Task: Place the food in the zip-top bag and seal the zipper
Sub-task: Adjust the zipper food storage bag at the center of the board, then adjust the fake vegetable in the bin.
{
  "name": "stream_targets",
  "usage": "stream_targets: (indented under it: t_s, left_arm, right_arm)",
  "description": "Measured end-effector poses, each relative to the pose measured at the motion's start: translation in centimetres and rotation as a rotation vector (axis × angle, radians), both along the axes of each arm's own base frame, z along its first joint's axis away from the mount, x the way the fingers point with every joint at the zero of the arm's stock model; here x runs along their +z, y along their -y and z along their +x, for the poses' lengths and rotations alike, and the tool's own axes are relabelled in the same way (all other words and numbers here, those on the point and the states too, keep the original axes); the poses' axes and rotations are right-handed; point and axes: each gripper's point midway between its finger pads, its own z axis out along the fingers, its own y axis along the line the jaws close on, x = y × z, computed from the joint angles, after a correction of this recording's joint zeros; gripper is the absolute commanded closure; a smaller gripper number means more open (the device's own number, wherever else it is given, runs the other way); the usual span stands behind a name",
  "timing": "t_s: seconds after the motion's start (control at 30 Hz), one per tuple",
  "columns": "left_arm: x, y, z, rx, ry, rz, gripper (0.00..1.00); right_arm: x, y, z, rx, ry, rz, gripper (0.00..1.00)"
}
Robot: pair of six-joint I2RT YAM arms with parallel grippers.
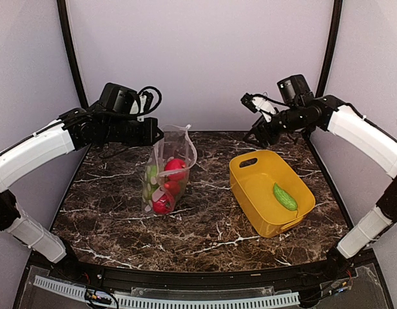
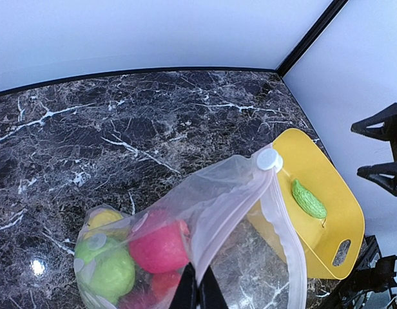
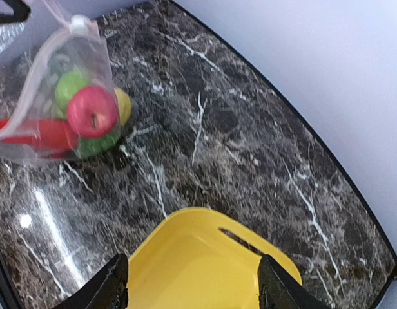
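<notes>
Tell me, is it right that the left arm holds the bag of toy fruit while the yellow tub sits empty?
Not quite. The yellow tub is not empty: one green toy vegetable lies in it, as the top external view shows. The rest is right: the left end effector holds the zip-top bag with toy fruit inside.

You've got a dark marble-look table (image 1: 205, 225) with white veins, and only two things sit on it: the bag (image 1: 184, 149) left of centre, its bottom resting on the surface, and the yellow tub (image 1: 245, 188) to its right, well apart.
</notes>
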Motion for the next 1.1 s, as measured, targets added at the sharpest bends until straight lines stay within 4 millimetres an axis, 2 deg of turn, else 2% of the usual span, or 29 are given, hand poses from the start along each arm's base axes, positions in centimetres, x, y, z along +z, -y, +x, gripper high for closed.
stream_targets:
  t_s: [0.17, 0.33, 0.43, 0.83, 1.1]
  left_arm:
    - [0.0, 0.0, 0.0, 0.0, 0.0, -0.001, 0.99]
    - [0.1, 0.1, 0.0, -0.001, 0.004, -0.004, 0.99]
    - [0.1, 0.1, 0.0, -0.004, 0.002, -0.005, 0.99]
    - [-0.4, 0.2, -0.2, -0.014, -0.009, -0.004, 0.99]
    - [-0.5, 0.3, -0.2, -0.017, -0.013, -0.004, 0.99]
  right_arm:
    - [-5.8, 4.4, -1.8, -0.031, -0.12, -0.108, 0.4]
    - [-13.4, 9.0, -3.9, -0.103, -0.319, -0.24, 0.41]
    - [-15.8, 10.5, -5.1, -0.126, -0.392, -0.303, 0.4]
    - [-20.7, 12.9, -5.0, -0.219, -0.527, -0.438, 0.4]
    - [-21.3, 13.6, -4.5, -0.25, -0.527, -0.483, 0.39]
